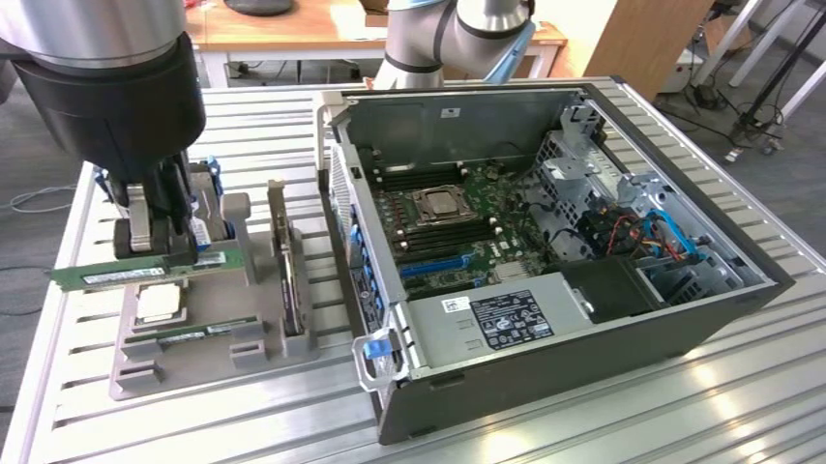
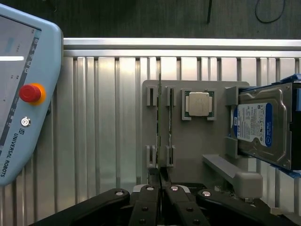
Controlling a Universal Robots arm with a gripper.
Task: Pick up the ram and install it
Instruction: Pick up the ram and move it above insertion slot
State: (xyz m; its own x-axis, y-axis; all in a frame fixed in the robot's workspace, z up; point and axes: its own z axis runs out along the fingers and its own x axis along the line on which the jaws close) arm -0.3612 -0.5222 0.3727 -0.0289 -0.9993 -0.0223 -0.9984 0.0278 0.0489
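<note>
Gripping the ram (image 1: pixel 130 274) near its middle, the tool (image 1: pixel 158 253) is closed tight upon it, seemingly lifted just clear of the grey holder (image 1: pixel 168 372) on the counter (image 1: pixel 581 420). A long green stick with a white sticker (print unreadable) is seen; "UNIVERSAL ROBOTS" is printed on the pendant (image 2: pixel 19 94).

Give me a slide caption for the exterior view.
Gripper clamps the ram over the gray fixture, beside the open computer case.
</note>
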